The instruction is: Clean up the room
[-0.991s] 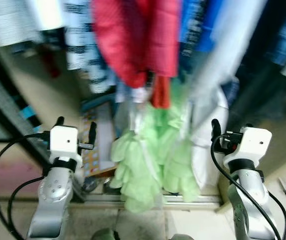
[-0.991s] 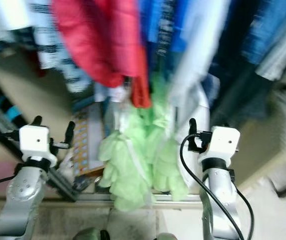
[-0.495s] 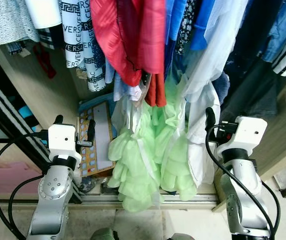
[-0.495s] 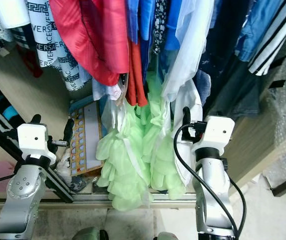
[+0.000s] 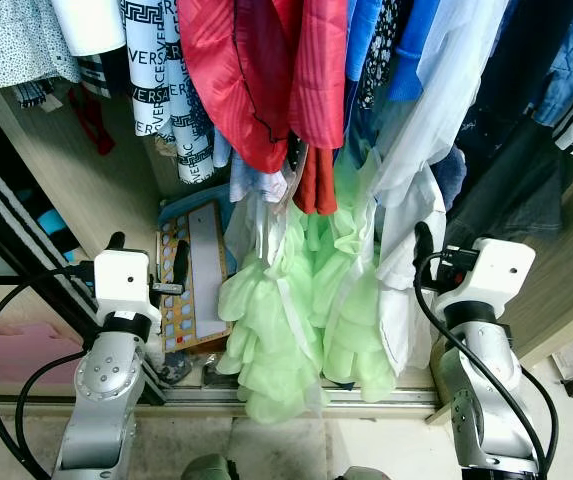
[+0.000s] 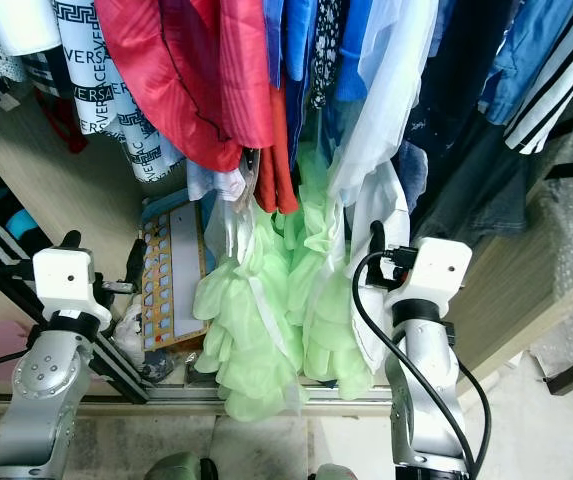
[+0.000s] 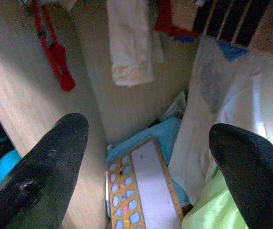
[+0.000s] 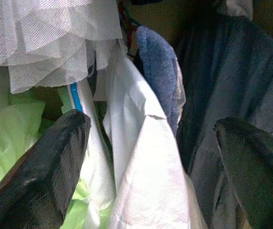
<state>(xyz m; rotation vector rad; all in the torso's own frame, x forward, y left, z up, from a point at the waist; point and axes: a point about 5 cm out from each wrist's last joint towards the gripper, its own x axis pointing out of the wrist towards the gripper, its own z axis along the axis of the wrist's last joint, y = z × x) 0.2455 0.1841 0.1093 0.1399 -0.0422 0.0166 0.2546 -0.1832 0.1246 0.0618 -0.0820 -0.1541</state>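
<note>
— Where are the grippers?
— Left gripper (image 5: 148, 262) at lower left, right gripper (image 5: 436, 250) at lower right, both spread wide, holding nothing.
— And the clothes?
— Hanging clothes (image 5: 296, 70) fill the top; a green ruffled dress (image 5: 296, 320) hangs at centre.

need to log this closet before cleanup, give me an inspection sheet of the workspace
surface: wardrobe floor behind a metal sliding track, mostly hidden by clothes
job's things: light green ruffled garment hangs down to the track; white shirt beside it
clutter: orange and blue puzzle board leaning in the left corner on something blue; small dark items on the floor below it, too unclear to name
grippers: left claw open, raised before the puzzle board, holding nothing; right claw open, facing the white shirt, holding nothing
cables: black cables loop from both wrists
surroundings: hanging clothes, including a red garment and blue shirts; wooden side panel
</note>
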